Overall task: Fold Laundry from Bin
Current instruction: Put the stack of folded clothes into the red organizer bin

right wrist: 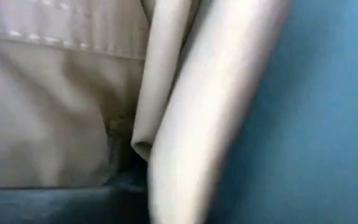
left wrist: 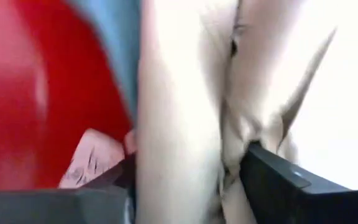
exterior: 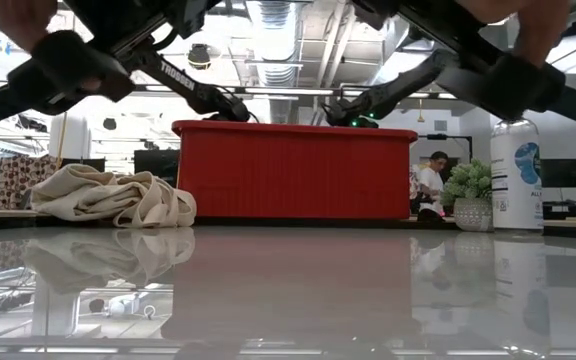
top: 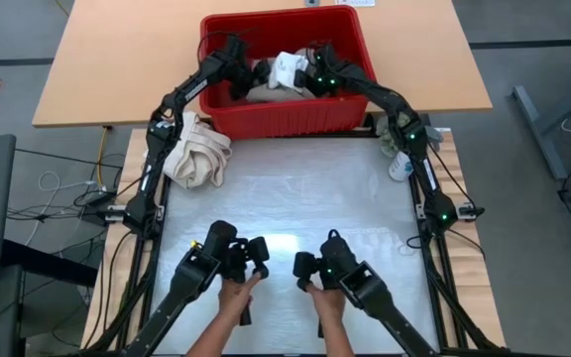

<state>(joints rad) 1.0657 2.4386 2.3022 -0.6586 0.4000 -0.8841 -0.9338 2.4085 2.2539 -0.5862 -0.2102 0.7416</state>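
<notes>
Trousers [left wrist: 185, 112] not yet pinched between left gripper fingers inside bin [top: 295, 117]; left gripper open; right gripper state unclear; lopsided lift may drop them.

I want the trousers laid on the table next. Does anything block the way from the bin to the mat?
Only the bin's near wall; the tan trousers must be lifted over it. The cream bundle lies off to the left side.

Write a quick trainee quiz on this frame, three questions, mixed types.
1. True or false: the left pincer and the right pincer are both in the red bin.
2. The cream canvas bundle lies: A) in the bin; B) on the table beside the left arm; C) under the bottle.
3. Fill in: the plastic bottle stands beside the ___ arm.

Key: 1 true; 2 B; 3 right.
</notes>
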